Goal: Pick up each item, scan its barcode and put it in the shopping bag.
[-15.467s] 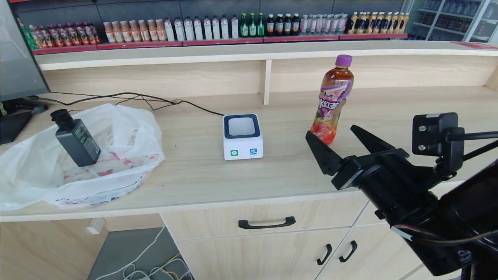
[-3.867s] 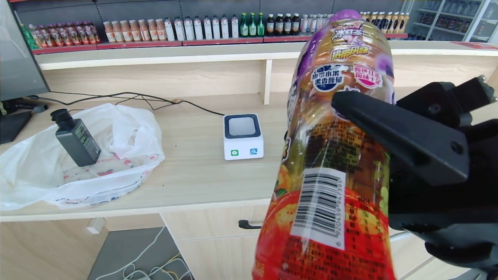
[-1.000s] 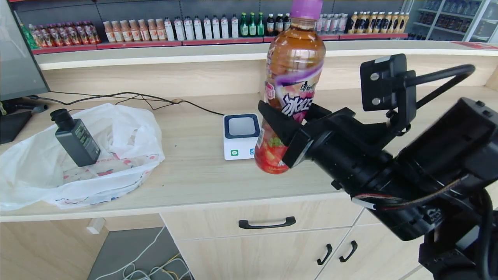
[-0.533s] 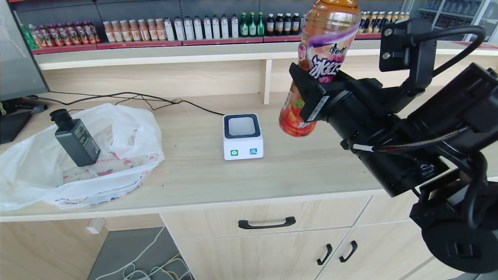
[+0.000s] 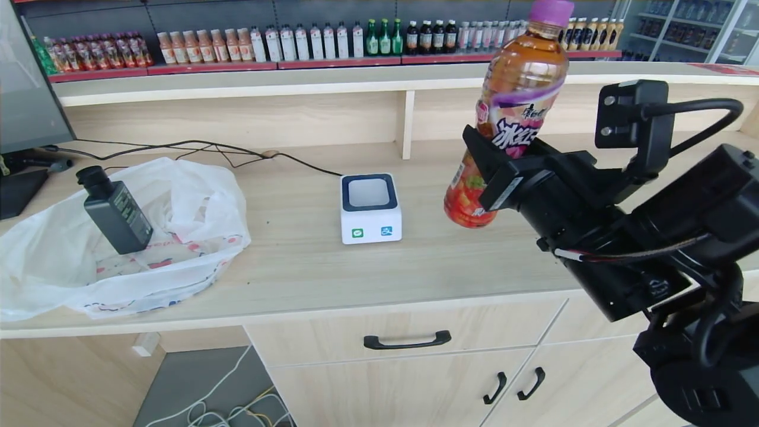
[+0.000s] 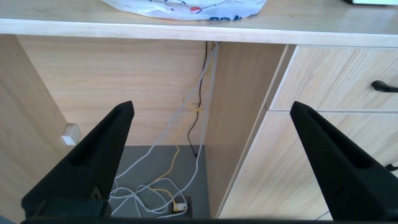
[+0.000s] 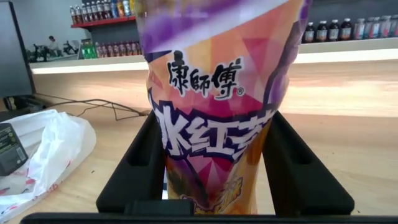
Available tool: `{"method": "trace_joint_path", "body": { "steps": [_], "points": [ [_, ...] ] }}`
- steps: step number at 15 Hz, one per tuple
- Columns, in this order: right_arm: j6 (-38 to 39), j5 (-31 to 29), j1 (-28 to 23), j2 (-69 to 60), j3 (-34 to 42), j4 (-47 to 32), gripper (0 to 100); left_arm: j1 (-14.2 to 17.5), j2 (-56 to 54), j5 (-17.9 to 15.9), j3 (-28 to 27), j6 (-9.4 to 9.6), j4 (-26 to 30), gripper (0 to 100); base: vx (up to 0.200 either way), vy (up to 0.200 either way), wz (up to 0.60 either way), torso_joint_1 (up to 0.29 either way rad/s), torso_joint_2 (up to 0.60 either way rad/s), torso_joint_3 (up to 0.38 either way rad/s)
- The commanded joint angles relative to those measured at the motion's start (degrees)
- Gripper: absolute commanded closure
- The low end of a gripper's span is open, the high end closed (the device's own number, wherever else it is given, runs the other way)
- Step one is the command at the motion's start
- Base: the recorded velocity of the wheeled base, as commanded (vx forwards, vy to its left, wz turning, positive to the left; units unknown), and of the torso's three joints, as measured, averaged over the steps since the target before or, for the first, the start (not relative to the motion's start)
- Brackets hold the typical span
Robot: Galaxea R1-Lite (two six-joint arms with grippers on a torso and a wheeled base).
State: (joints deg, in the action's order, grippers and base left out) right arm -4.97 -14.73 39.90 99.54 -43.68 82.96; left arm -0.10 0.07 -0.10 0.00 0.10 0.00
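- Since half a second ago the iced tea bottle [image 5: 520, 77] has come down a little and drifted right, so its purple cap is back in sight against the far shelves
- At the earliest frame that bottle stood on the counter [image 5: 332, 267]; now it hangs upright in the air, right of the scanner [image 5: 369, 207] and well above the wood
- Right gripper [image 5: 510, 155] is clamped on the bottle's lower half, one finger on each side of the label, with the tall upper body free above them
- Left gripper [image 6: 211, 109] sits above and out past the counter edge with its fingers spread wide and nothing between them
- Shopping bag [image 5: 195, 196] lies slack at the far left of the counter with a dark grey bottle [image 5: 115, 216] leaning inside it
- Scan looks not yet done: the scanner window faces up, and I cannot tell which way the barcode faces
- Risk one: the grip is low on a tall bottle, so tipping it toward the window may let it pivot or slip between the fingers
- Risk two: a low sweep leftward could clip the scanner box
- Risk three: the limp bag mouth may fold shut, or the tea could knock over the leaning dark bottle
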Motion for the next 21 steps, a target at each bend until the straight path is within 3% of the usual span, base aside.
{"method": "trace_joint_path", "body": {
  "steps": [1,5,8,15,21],
  "points": [
    [1.0,0.1,-0.1,-0.2,3.8,2.1,100,0.0,0.0,0.0,0.0,-0.01,0.0,0,0.0,0.0,0.0,0.0,0.0,0.0],
    [1.8,0.3,0.0,0.0,4.0,2.6,100,0.0,0.0,0.0,0.0,-0.01,0.0,0,0.0,0.0,0.0,0.0,0.0,0.0],
    [2.6,0.3,-0.4,0.3,3.9,3.4,100,0.0,0.0,0.0,0.0,-0.1,0.0,0,-0.2,0.0,0.0,0.01,0.01,-0.002],
    [2.6,0.8,-0.9,0.6,3.2,3.4,100,0.0,0.0,0.0,0.0,-0.01,0.0,0,0.0,0.0,0.0,0.0,0.0,0.0],
    [2.6,0.8,-1.3,0.6,3.2,3.3,100,0.0,0.0,0.0,0.0,-0.19,0.0,0,0.0,0.2,0.0,0.003,0.01,0.002]
  ]
}}
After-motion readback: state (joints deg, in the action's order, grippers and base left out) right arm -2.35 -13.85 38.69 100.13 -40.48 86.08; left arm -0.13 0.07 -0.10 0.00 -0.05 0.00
